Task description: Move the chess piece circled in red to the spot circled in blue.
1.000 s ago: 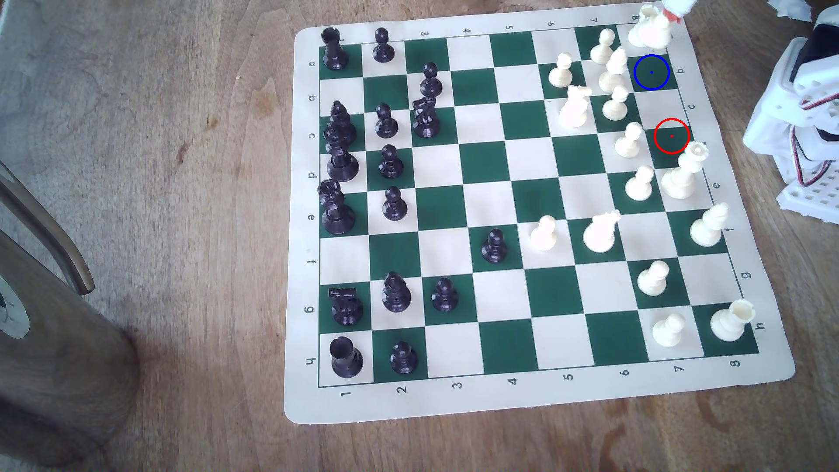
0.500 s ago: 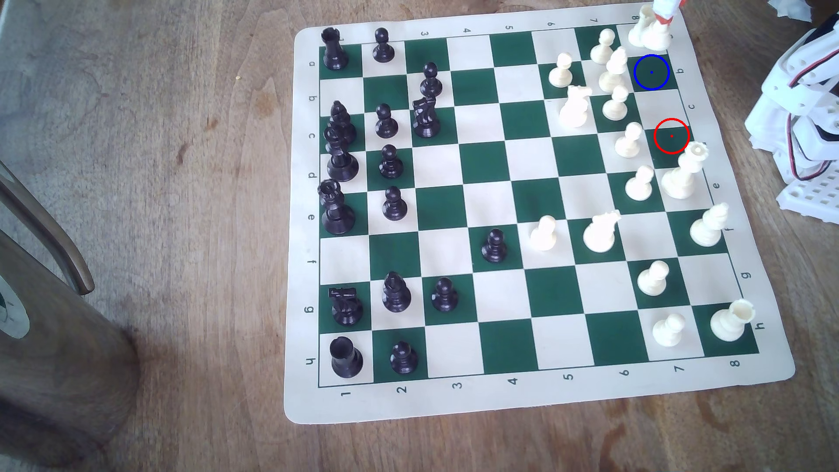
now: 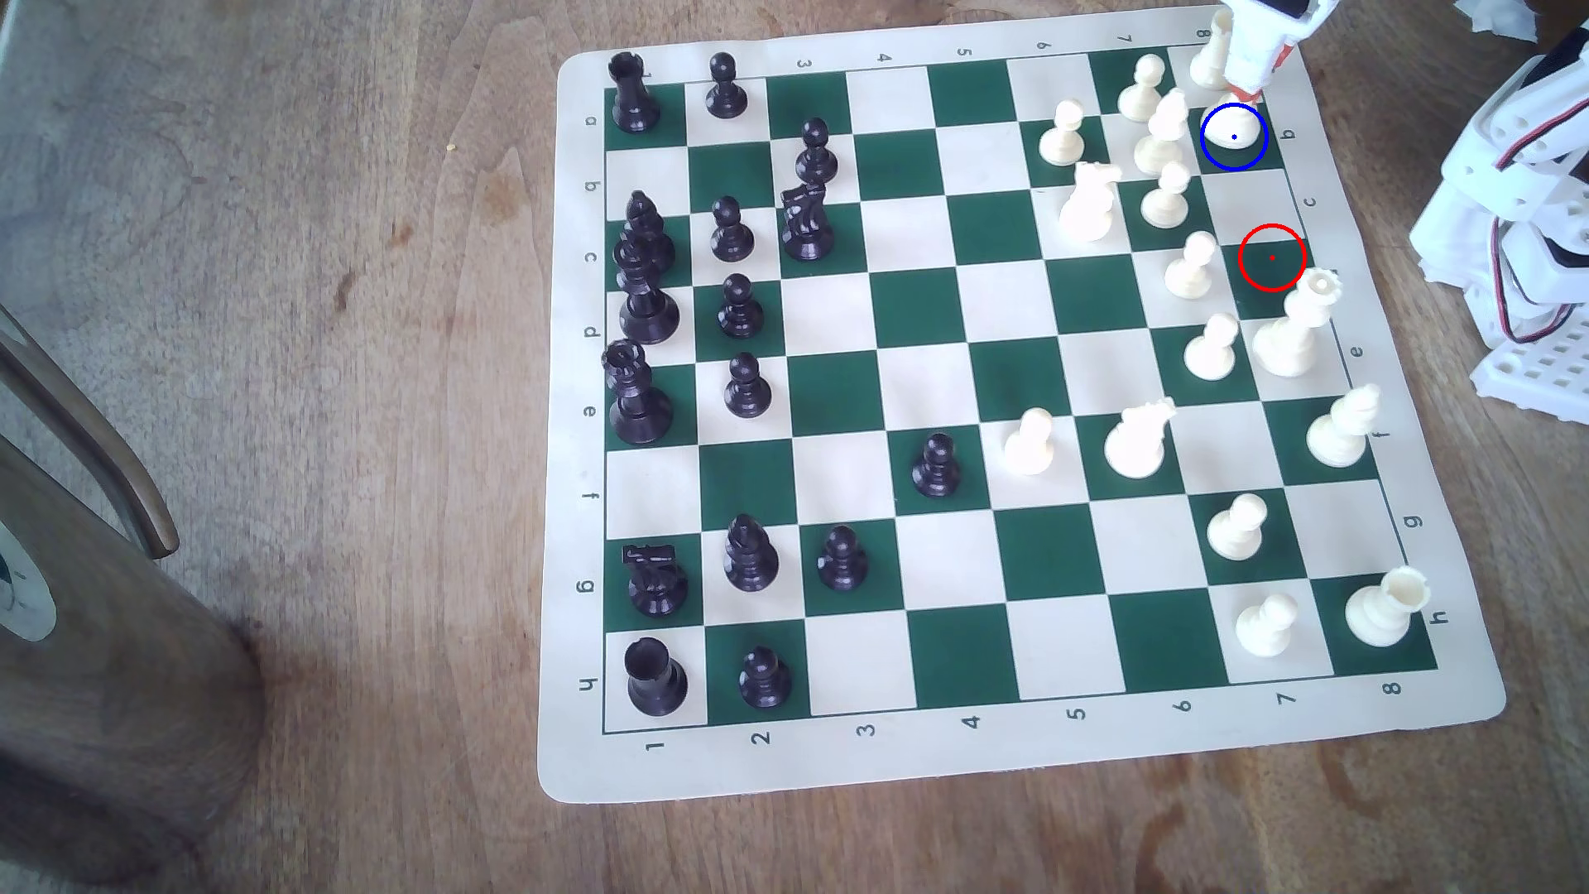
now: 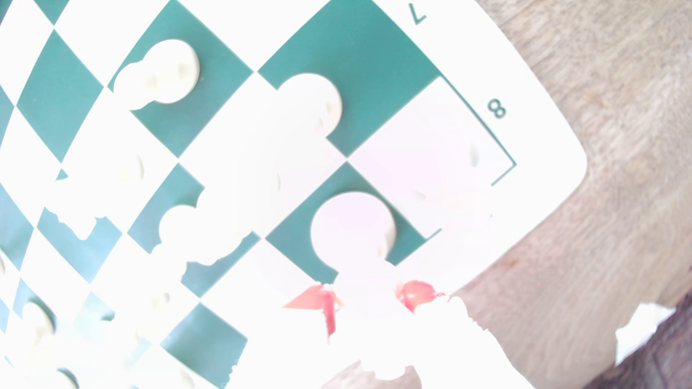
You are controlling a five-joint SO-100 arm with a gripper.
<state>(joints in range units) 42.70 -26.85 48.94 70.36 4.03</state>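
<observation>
On the counter (image 3: 344, 258) lies the board (image 3: 989, 756), black pieces along the exterior view's left and cream ones on its right. At the far right corner the king (image 3: 1235, 133) has its round base inside the blue-ringed spot (image 3: 1257, 159), beside the cream rook (image 3: 1211, 56). The tool (image 3: 1247, 86), red-tipped, is closed around the king's upper body from above, while the red-ringed square (image 3: 1271, 258) lies bare, nearer the queen (image 3: 1294, 331).

Green-and-cream chequered board (image 3: 963, 387), cream-white chess piece (image 3: 1231, 129) ringed blue, black pieces (image 3: 739, 309), red-tipped white gripper (image 3: 1251, 86)
</observation>
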